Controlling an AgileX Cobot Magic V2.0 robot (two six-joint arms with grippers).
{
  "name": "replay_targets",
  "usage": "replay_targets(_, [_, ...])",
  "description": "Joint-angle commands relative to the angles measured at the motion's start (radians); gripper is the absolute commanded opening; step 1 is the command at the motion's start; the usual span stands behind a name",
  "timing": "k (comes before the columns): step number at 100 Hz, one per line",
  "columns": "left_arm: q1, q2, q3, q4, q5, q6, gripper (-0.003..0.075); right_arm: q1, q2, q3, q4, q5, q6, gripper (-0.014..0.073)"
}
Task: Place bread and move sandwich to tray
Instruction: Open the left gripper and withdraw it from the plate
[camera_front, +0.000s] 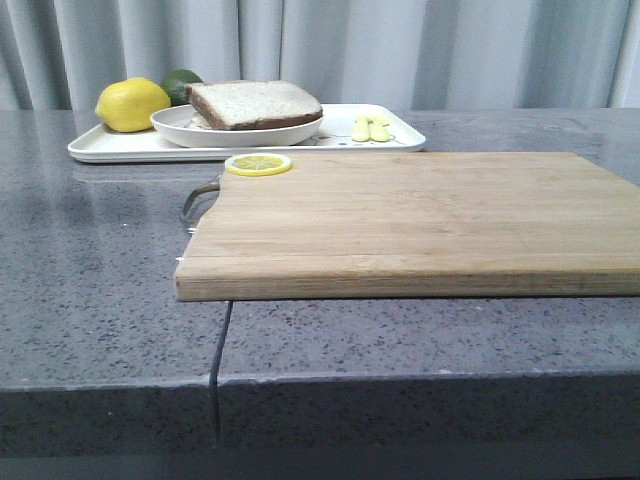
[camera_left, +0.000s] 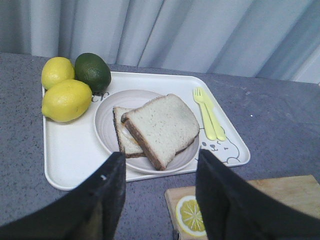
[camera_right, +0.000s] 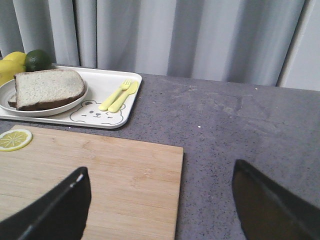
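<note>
Fingers (camera_left: 110, 200) of the right (camera_right: 65, 210) gripper spread wide, those of the left part open, both holding nothing.

The front view sits low at the near edge of the worktop (camera_front: 100, 330), looking level across it toward the far edge and curtain. The left wrist view looks down from above the tray (camera_left: 65, 160), fairly close. The right wrist view looks from nearer the worktop's right side, facing the far edge. All three share the tray and the lemon slice (camera_front: 258, 164) on the cutting board (camera_right: 100, 175).
</note>
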Motion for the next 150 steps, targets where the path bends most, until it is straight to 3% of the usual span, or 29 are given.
replay_targets(1, [-0.04, -0.154, 0.153, -0.011, -0.219, 0.005, 0.0304, -0.005, 0.004, -0.025, -0.013, -0.086, -0.003, 0.0575])
replay_targets(14, [-0.091, -0.349, 0.394, -0.009, -0.414, 0.005, 0.0304, -0.005, 0.004, -0.025, -0.017, -0.085, -0.011, 0.0575])
replay_targets(25, [-0.115, -0.497, 0.564, 0.013, -0.487, 0.005, 0.0304, -0.005, -0.017, -0.02, -0.02, -0.085, -0.03, 0.0575])
replay_targets(63, [-0.117, -0.9, 0.848, 0.024, -0.437, 0.005, 0.0304, -0.005, -0.251, 0.16, -0.02, -0.081, -0.059, 0.0575])
replay_targets(94, [-0.117, -0.949, 0.925, 0.024, -0.435, 0.005, 0.0295, -0.005, -0.295, 0.22, -0.02, -0.083, -0.059, 0.0554])
replay_targets(105, [-0.117, -0.949, 0.925, 0.024, -0.435, 0.005, 0.0208, -0.005, -0.295, 0.22, -0.022, -0.086, -0.059, 0.0422])
replay_targets(119, [-0.117, -0.949, 0.925, 0.024, -0.435, 0.005, -0.0013, -0.005, -0.295, 0.22, -0.022, -0.086, -0.059, 0.0114])
replay_targets(130, [-0.117, -0.949, 0.925, 0.024, -0.435, 0.005, -0.0019, -0.005, -0.295, 0.22, -0.022, -0.086, -0.059, -0.0123])
replay_targets(150, [-0.117, -0.949, 0.925, 0.024, -0.435, 0.005, -0.0019, -0.005, -0.295, 0.22, -0.02, -0.085, -0.059, -0.0117])
